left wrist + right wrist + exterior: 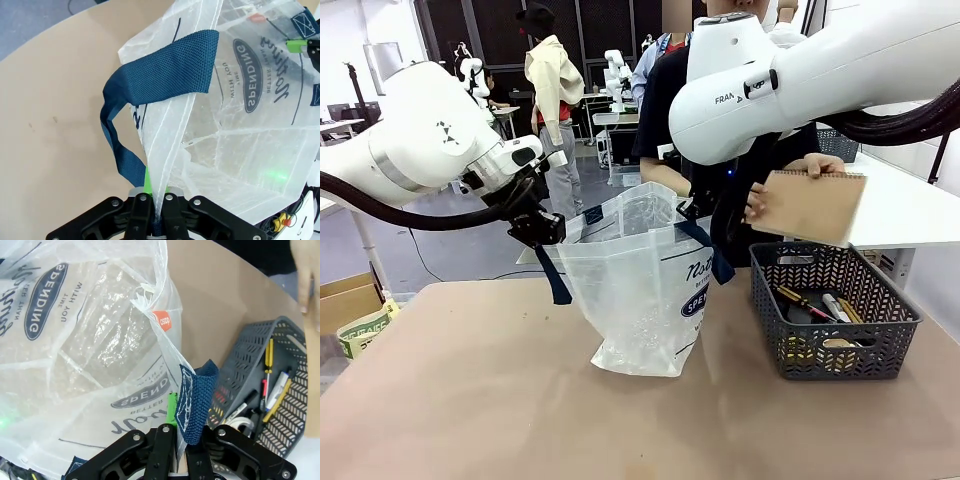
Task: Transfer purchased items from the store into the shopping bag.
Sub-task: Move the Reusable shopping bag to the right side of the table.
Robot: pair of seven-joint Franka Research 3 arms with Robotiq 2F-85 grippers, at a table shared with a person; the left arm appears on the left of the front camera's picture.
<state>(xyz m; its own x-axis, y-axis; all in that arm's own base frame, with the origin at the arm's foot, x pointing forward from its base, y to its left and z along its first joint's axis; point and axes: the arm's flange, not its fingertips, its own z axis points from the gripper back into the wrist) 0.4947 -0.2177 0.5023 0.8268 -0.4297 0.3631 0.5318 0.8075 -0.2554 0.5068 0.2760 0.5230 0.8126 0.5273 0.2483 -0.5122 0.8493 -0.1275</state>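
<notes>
In the front view the shopping bag (640,290) stood open and looked empty while a person's hand (757,203) held the brown notebook (810,205) over the basket (835,325), the left wrist view showed the left gripper (156,200) clamped on the bag's rim, and the right wrist view showed the right gripper (180,437) pinching the opposite rim with the screwdriver (269,355) lying in the basket, so nearly everything was left to move.

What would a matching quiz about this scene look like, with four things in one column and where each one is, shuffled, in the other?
Things:
1. brown spiral notebook
2. screwdriver
3. shopping bag
4. basket

Places:
A. lying inside the basket
B. standing on the table, on the robot's right
C. held up in the person's hand
D. rim pinched on either side by the left claw and the right claw

Pairs: 1-C, 2-A, 3-D, 4-B
</notes>
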